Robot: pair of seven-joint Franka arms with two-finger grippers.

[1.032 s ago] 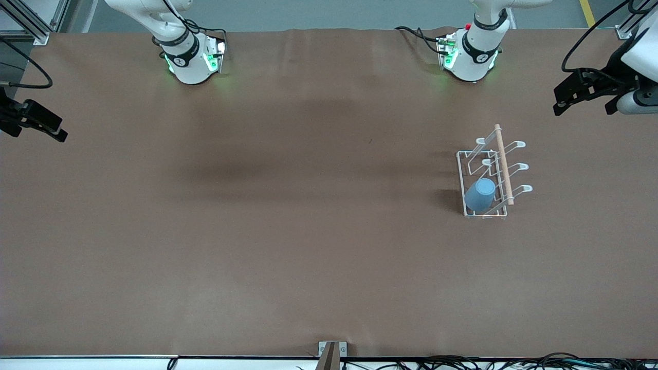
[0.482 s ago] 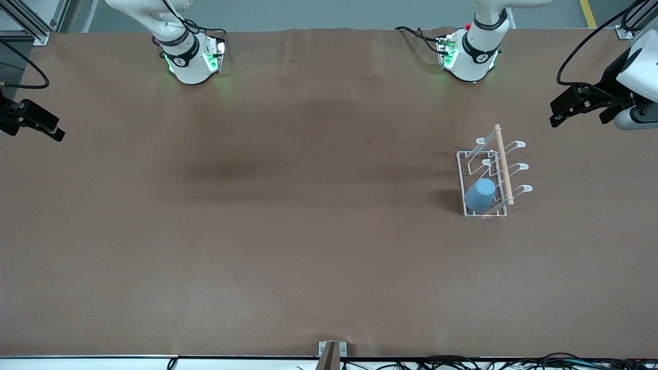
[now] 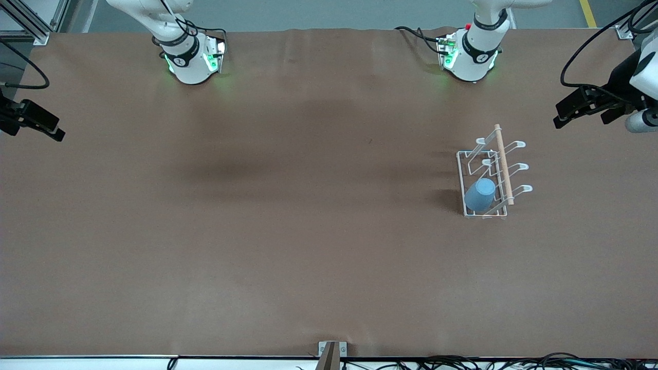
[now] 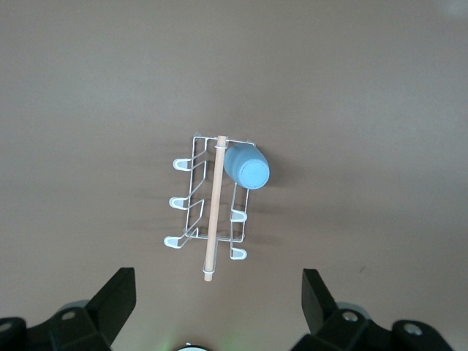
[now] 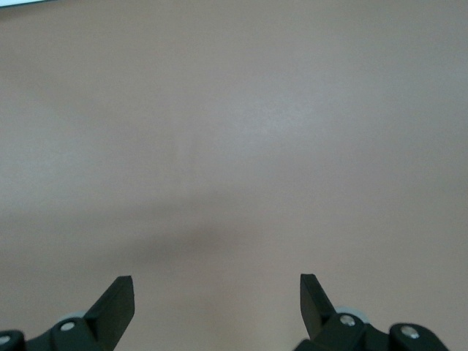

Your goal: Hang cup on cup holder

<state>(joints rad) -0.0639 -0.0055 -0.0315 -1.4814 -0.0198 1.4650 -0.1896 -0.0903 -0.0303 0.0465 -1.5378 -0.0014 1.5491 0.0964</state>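
Note:
The light-blue cup [image 3: 480, 195] hangs upside down and tilted on a prong of the white wire cup holder [image 3: 503, 163], at the holder's end nearer the front camera. The holder stands on the table toward the left arm's end. The left wrist view shows the cup [image 4: 247, 167] on the holder [image 4: 213, 219] from above. My left gripper [image 3: 581, 117] is open and empty, up in the air over the table's edge at the left arm's end, apart from the holder. It also shows in its wrist view [image 4: 218, 300]. My right gripper [image 3: 33, 131] is open and empty over the right arm's end of the table, over bare cloth [image 5: 217, 300].
A brown cloth [image 3: 288, 216] covers the whole table. The two arm bases [image 3: 193, 59] [image 3: 470, 56] stand along the edge farthest from the front camera. Cables [image 3: 462, 362] lie along the nearest edge.
My left gripper has sunk slightly. My right gripper has barely moved. The cup and the holder have not moved.

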